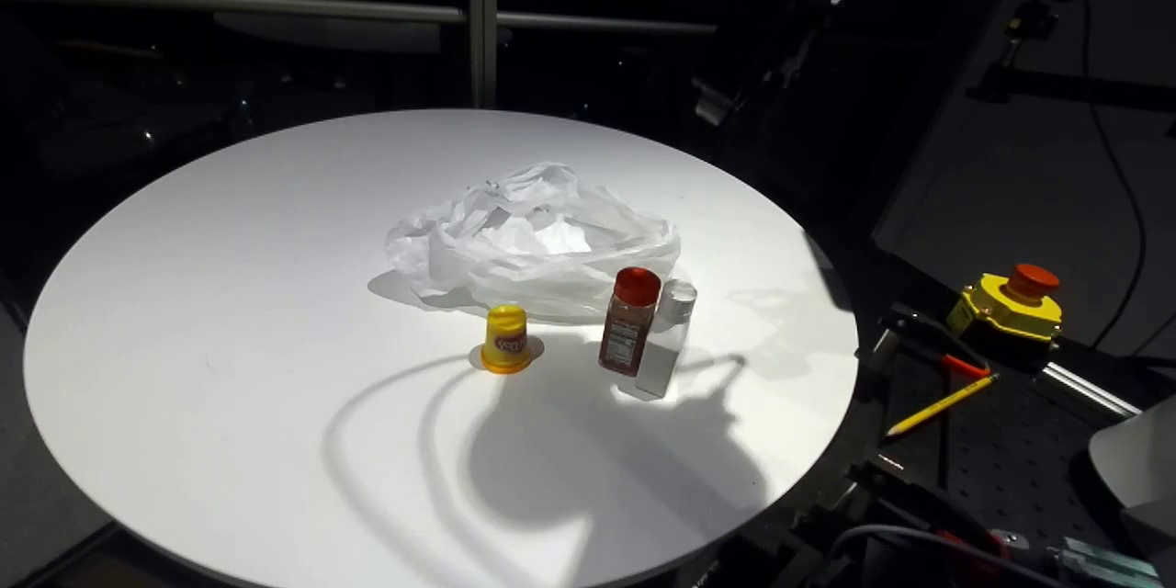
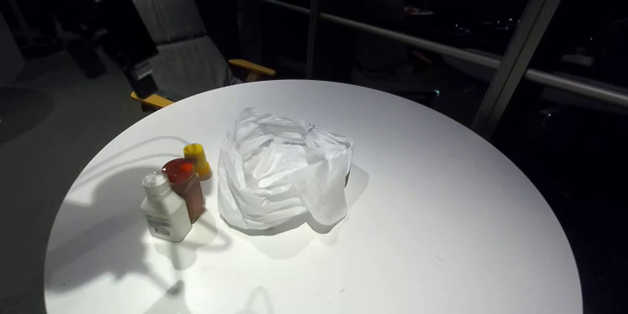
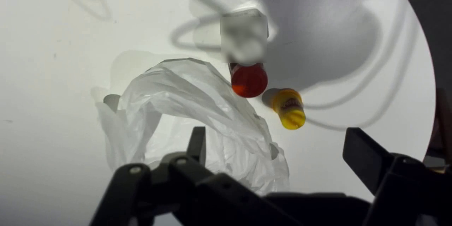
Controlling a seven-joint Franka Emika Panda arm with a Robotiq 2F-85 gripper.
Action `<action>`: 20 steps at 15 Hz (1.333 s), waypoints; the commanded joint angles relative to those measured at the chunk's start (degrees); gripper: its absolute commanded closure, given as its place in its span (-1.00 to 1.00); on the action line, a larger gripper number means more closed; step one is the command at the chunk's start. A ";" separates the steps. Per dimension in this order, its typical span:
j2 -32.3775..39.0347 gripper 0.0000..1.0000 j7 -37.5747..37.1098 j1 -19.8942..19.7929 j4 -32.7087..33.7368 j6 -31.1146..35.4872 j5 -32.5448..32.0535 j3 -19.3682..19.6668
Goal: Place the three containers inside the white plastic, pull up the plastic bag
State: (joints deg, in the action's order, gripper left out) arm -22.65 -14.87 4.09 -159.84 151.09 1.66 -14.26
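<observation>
Black two-fingered gripper (image 3: pixel 275 133), spread wide, empty. Just outside the crumpled white plastic bag (image 1: pixel 542 276) stand the squat yellow tub (image 1: pixel 506 338), red-capped brown bottle (image 1: pixel 627 331) and grey-white bottle (image 2: pixel 168 217); all loading and lifting apparently remain.

Wrinkled white translucent plastic bag (image 2: pixel 257 206): thin (softly shiny along its folds)
Squat yellow plastic tub (image 1: pixel 505 340): smooth, glossy
Red-capped square-sided clear bottle (image 1: pixel 627 331): smooth, glossy
Round white tabletop (image 1: pixel 230 294): smooth
Grey armchair (image 2: pixel 186 51): matt cloth
</observation>
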 commanded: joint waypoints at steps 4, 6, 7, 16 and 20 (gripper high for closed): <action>12.89 -1.00 -2.49 0.73 0.04 8.19 -3.33 -1.12; 15.98 -1.00 -4.16 -0.01 0.07 12.08 -5.59 -0.90; 17.72 -1.00 -4.98 0.00 0.10 14.50 -6.05 -0.49; 25.78 -1.00 -17.72 -2.89 1.82 22.55 -23.80 3.37; 28.19 -1.00 -22.88 -2.24 4.36 22.55 -30.26 5.93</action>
State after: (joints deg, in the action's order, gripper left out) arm 3.61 -33.68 1.24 -157.46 172.38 -24.54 -9.86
